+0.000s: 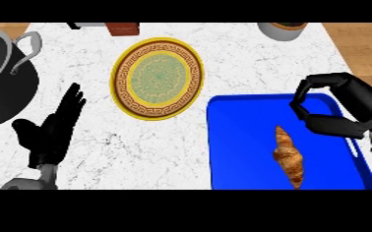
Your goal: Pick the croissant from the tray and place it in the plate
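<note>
Left hand (49, 128): rests at the lower left over the desk (240, 64), fingers straight and up, holding nothing. Not in the way of the task.

Black pot (15, 91): at the left edge, w/ a grey handle, just beside the left hand. Risk is low unless that arm moves.

Plate (157, 79): yellow w/ a patterned ring, on the desk left of the tray, bare on top. It is near the tray's upper left corner but not touching it.

Tray (240, 147): blue, at the lower right. Its raised rim lies between croissant and plate, so a low carry could catch on it.

Croissant (288, 156): lies on the tray, long axis approx. top to bottom, right of the tray's centre. Not held yet.

Right hand (328, 109): above the tray's upper right part, fingers curled inward but closed on nothing; near the croissant, apart from it.

Risk 1: the curled fingers may push the croissant sideways instead of going around it, if they do not spread before coming down.

Risk 2: a pinch at one thin tip may let it swing; the thick middle looks safer.

Risk 3: the plate rim is narrow, so a release near the rim could leave it half off.
</note>
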### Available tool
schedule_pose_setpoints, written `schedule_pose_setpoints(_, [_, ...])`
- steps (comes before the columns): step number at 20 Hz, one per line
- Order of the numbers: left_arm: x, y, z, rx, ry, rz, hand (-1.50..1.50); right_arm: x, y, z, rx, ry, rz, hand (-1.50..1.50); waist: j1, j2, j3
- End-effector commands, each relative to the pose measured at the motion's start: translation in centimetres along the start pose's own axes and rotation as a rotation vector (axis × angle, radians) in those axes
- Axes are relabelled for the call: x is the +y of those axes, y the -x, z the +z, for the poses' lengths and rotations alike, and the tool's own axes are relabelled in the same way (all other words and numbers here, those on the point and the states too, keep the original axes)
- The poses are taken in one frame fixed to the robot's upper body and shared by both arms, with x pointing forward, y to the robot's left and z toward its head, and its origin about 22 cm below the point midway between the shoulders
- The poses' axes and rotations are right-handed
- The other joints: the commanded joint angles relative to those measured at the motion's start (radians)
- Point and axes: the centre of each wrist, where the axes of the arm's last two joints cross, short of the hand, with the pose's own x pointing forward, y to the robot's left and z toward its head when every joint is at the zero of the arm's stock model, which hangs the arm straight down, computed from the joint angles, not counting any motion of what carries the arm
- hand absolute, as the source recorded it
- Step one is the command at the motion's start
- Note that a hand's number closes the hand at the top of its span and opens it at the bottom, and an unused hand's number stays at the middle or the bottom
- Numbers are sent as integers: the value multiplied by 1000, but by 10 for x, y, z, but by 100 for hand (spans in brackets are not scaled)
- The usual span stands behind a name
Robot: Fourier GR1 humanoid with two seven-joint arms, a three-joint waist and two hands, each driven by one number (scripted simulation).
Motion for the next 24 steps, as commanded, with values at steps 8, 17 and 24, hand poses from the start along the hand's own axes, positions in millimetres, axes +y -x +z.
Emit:
schedule_pose_setpoints(8, [-9, 26, 10, 124, -47, -54, 0, 78, 107, 90, -241, 215, -461, -150, 24, 31, 12])
schedule_pose_setpoints(17, [-41, 26, 6, 135, -37, -54, 0, 6, 102, 115, -144, -65, 178, -150, 32, 24, 4])
schedule_pose_setpoints(24, [-38, 4, -8, 133, -44, -67, 0, 1, 68, 98, -16, -225, 386, -150, 31, 23, 4])
